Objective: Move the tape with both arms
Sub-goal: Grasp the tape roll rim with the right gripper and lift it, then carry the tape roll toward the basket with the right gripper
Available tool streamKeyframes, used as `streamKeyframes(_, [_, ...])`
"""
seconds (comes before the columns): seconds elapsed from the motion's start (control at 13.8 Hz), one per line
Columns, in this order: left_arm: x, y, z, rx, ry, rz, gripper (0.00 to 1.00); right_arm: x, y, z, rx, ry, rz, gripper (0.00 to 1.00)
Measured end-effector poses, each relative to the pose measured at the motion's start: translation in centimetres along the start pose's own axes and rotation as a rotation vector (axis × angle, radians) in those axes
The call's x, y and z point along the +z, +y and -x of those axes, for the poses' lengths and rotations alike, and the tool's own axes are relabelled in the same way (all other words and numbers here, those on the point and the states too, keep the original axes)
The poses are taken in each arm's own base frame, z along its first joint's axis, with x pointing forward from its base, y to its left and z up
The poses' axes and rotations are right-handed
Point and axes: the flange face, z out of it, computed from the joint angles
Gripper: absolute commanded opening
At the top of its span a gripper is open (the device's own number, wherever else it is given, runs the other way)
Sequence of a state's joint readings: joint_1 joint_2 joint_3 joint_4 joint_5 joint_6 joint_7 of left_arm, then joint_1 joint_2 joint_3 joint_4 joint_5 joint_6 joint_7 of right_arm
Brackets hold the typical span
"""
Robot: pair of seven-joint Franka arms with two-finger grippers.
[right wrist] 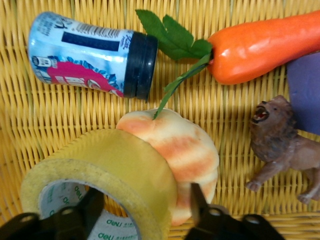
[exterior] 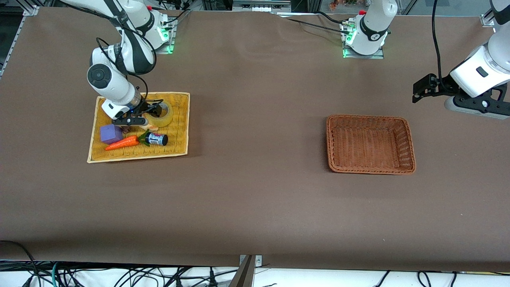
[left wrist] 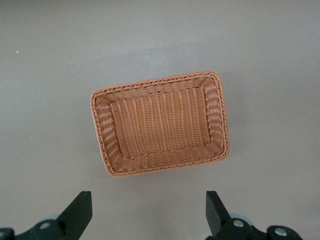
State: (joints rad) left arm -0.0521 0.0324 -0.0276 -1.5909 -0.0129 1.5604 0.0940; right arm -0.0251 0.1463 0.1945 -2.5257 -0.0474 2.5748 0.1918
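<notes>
The tape (exterior: 162,114), a yellowish roll with a grey-white core, sits tilted in the yellow woven tray (exterior: 179,131), leaning on a striped orange croissant toy (right wrist: 185,150). My right gripper (exterior: 148,113) is down in the tray and open, astride the roll's wall. In the right wrist view (right wrist: 145,200) one finger is inside the core hole and the other is outside, between the tape (right wrist: 115,160) and the croissant, with a gap on each side. My left gripper (exterior: 474,107) waits open and empty in the air at the left arm's end of the table (left wrist: 149,215).
The tray also holds a small bottle (exterior: 157,139), a toy carrot (exterior: 121,143), a purple cube (exterior: 110,133) and a brown lion figure (right wrist: 280,145). An empty brown wicker basket (exterior: 368,117) stands toward the left arm's end and shows in the left wrist view (left wrist: 160,82).
</notes>
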Motion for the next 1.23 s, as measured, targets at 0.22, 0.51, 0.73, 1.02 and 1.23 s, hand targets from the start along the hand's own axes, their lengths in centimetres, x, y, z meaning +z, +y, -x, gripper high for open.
streamKeyframes(0.22, [0.0, 0.0, 0.0, 0.000, 0.000, 0.000, 1.00, -0.1, 0.0, 0.0, -0.003, -0.002, 0.001, 0.00])
streamKeyframes(0.51, [0.0, 0.0, 0.0, 0.000, 0.000, 0.000, 1.00, -2.8, -0.7, -0.9, -0.020, 0.002, 0.012, 0.00])
streamKeyframes(0.73, [0.0, 0.0, 0.0, 0.000, 0.000, 0.000, 1.00, -9.4, -2.5, -2.5, -0.038, -0.009, 0.039, 0.00])
streamKeyframes(1.02, [0.0, -0.2, 0.0, -0.003, 0.000, 0.000, 1.00, -16.3, -14.4, -3.2, 0.050, 0.067, 0.016, 0.00])
streamKeyframes(1.23, [0.1, -0.3, 0.0, -0.006, -0.001, 0.000, 1.00, -16.8, -25.2, -3.5, 0.149, 0.061, -0.073, 0.00])
